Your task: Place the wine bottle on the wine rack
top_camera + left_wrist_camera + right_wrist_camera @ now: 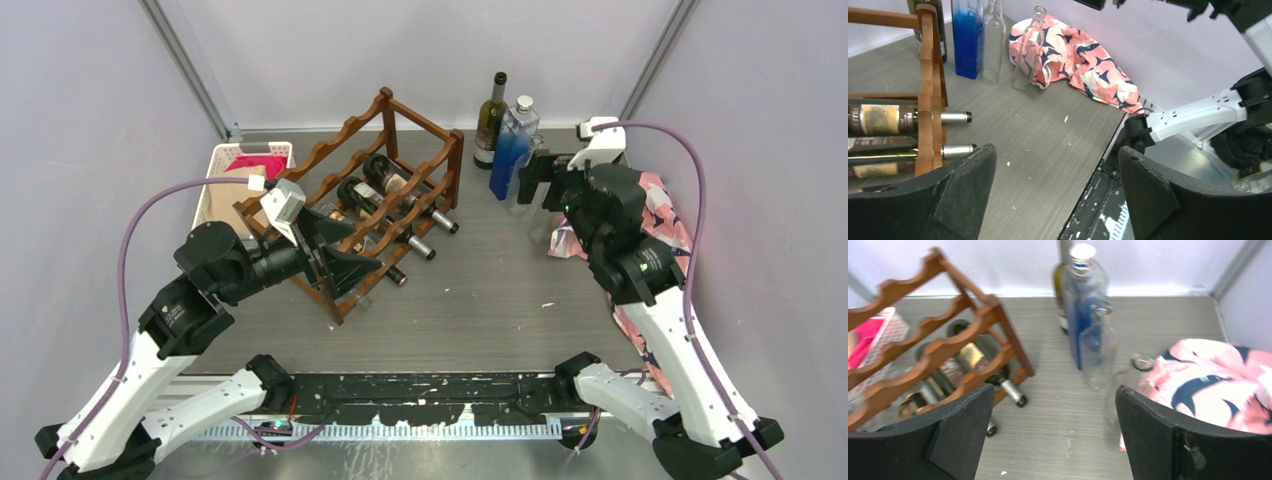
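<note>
Both claws gape empty, the left claw beside the wine rack, the right claw facing the dark wine bottle standing at the back of the worktop, so grasping it seems next.

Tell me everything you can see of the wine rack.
The wine rack is dark reddish-brown wood, an open frame of upright posts and scalloped rails. It stands upright on the table, angled, left of centre. Several bottles lie in it, capped necks poking out rightward. The open left gripper is at its near end; contact unclear. A white basket sits behind.
</note>
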Available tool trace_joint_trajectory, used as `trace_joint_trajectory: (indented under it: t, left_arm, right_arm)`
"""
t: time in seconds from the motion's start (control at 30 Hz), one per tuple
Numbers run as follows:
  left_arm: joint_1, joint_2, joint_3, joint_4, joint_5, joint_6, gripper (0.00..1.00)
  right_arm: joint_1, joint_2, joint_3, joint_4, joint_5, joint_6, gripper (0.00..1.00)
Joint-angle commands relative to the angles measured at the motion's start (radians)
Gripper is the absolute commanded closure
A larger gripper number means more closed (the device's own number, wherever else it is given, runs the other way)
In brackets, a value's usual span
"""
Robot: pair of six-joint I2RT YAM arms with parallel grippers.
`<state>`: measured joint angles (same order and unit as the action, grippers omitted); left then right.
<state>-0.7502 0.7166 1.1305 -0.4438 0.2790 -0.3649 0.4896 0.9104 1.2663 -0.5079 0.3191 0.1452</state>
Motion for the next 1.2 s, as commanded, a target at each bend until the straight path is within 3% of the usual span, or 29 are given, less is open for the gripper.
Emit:
trace_joint_trajectory:
  t: [0.0, 0.3, 0.73, 1.1, 1.17]
  left_arm:
    - [0.006, 0.017, 0.055, -0.049, 0.043, 0.136, 0.10]
    - [0.006, -0.026, -0.005, -0.049, 0.012, 0.195, 0.09]
    - [0.006, -0.027, -0.042, -0.002, 0.048, 0.174, 0.10]
    - [0.006, -0.008, -0.054, 0.029, 0.065, 0.146, 0.10]
    - [0.006, -0.004, -0.054, 0.031, 0.072, 0.143, 0.11]
  right_arm:
    - [-0.168, 0.053, 0.041, -0.079, -0.056, 0.056, 0.06]
    - [-0.469, 0.181, 0.042, -0.086, -0.234, 0.146, 0.18]
    - [-0.477, 0.462, 0.173, -0.077, -0.232, 0.082, 0.31]
    - [-0.478, 0.511, 0.181, -0.099, -0.205, 0.054, 0.62]
    - [-0.478, 0.504, 0.176, -0.108, -0.194, 0.043, 0.73]
